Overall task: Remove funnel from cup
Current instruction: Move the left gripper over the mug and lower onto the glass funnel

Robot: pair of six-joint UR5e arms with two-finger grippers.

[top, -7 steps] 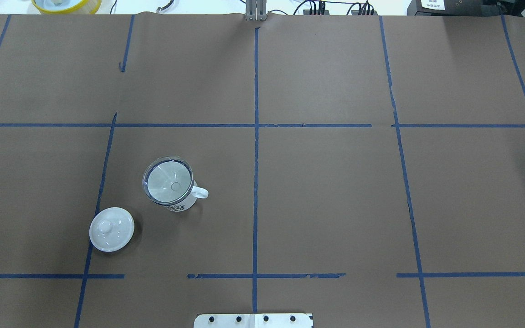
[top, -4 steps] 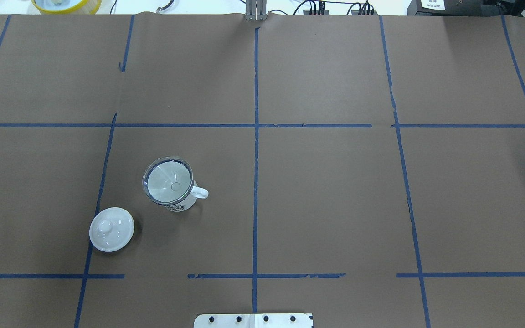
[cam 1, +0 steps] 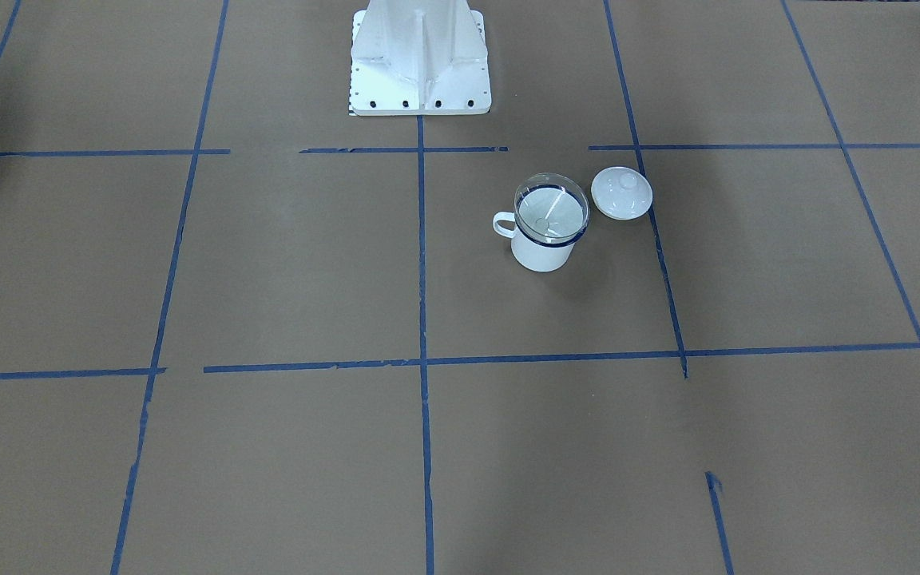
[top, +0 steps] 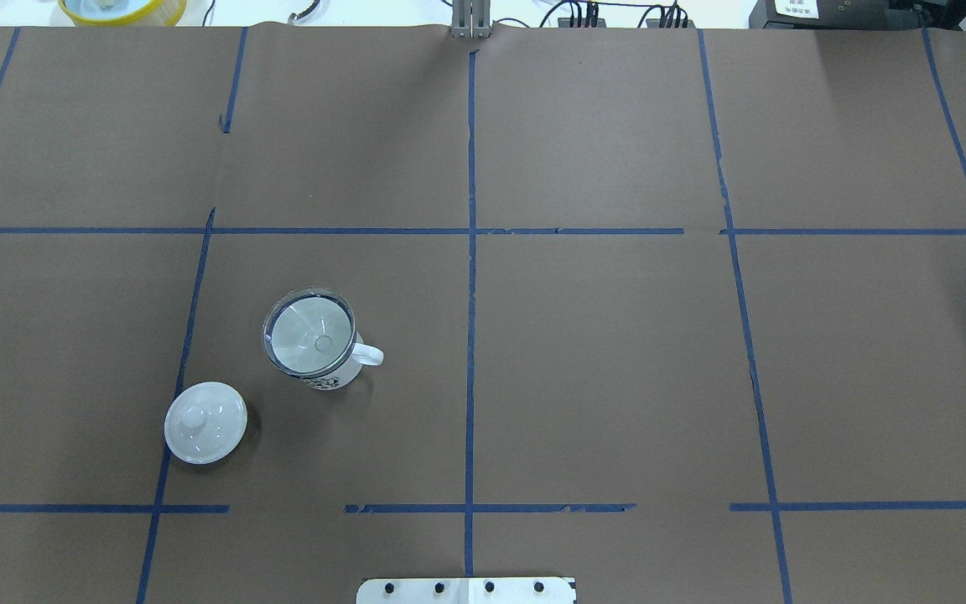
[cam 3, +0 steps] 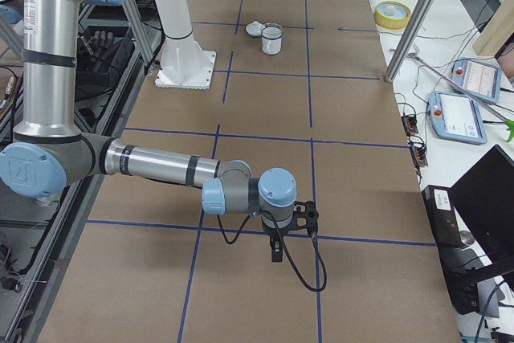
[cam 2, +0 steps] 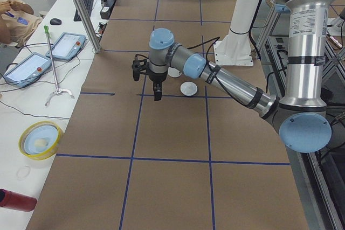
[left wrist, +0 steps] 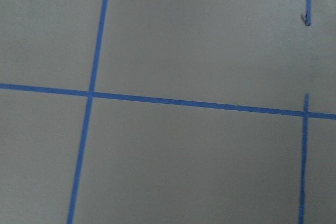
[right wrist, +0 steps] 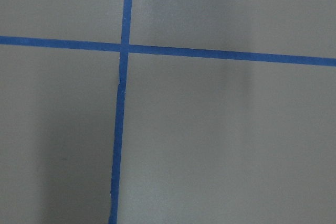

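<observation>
The clear funnel (top: 309,333) sits upright in the white cup (top: 334,375), its rim resting on the cup's blue rim. In the front view the funnel (cam 1: 551,211) and cup (cam 1: 541,254) stand right of centre. Both grippers are far from them. The left gripper (cam 2: 157,95) hangs above the table's left end, seen in the left side view and at the right edge of the front view; the right gripper (cam 3: 276,255) hangs over the right end, seen only in the right side view. Both are open. Both wrist views show only brown paper and blue tape.
A white knobbed lid (top: 205,422) lies on the table beside the cup, on the side away from its handle. A yellow bowl (cam 2: 40,139), a red bottle (cam 2: 15,200) and a metal post (cam 2: 81,12) stand beyond the table's far edge.
</observation>
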